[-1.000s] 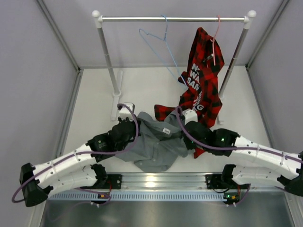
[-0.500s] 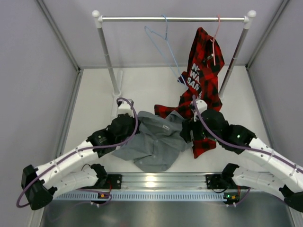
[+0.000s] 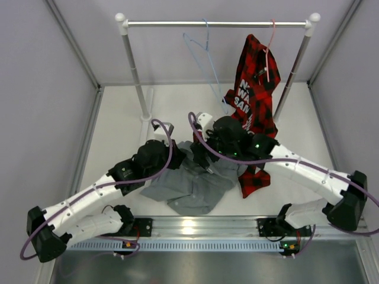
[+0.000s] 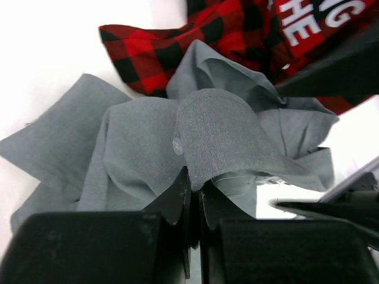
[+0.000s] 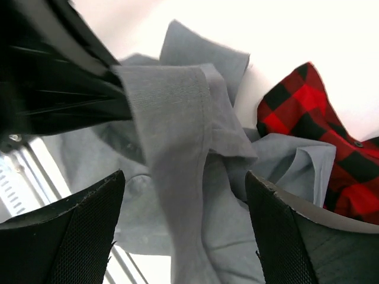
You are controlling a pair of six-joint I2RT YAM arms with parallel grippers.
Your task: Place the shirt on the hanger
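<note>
The grey shirt (image 3: 189,188) lies crumpled on the table in front of the arms. My left gripper (image 3: 175,158) is shut on a raised fold of the shirt (image 4: 207,130), with the cloth pinched between its fingertips (image 4: 185,184). My right gripper (image 3: 200,158) hovers just right of it, jaws wide open. A band of the shirt (image 5: 177,148) hangs in the gap between its fingers (image 5: 89,225), untouched by them. The light-blue hanger (image 3: 204,59) hangs bare by its hook on the rail (image 3: 177,24), behind both grippers.
A red-and-black plaid shirt (image 3: 254,97) hangs from a pink hanger (image 3: 270,41) at the rail's right end. Its lower part drapes onto the table beside the grey shirt. The rack's posts (image 3: 135,77) (image 3: 294,68) stand at the back, and walls close in both sides.
My right gripper has opened and swung left and back, from beside the plaid cloth to over the grey shirt next to the left gripper. The left gripper keeps its hold.
</note>
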